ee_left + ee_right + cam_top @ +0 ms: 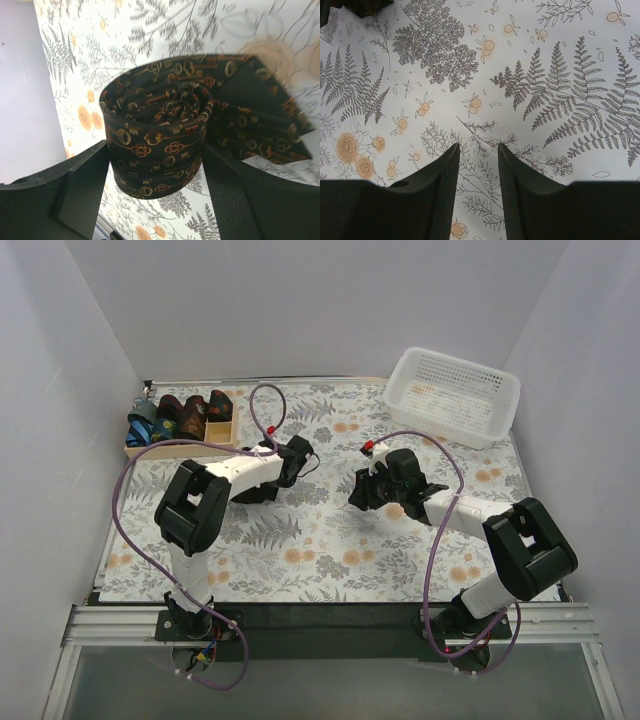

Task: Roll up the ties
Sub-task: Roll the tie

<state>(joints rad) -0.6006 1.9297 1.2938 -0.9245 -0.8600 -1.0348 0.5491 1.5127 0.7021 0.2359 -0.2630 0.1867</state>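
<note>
Though hidden from above, the rolled tie [155,130] sits within the left end effector [155,152], grip uncertain; right end effector [478,149] open.

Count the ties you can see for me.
5. In the wooden tray, far left: blue tie, maroon tie, dark red tie, dark patterned tie. The key-patterned tie sits in the left gripper. Others may be hidden.
</note>
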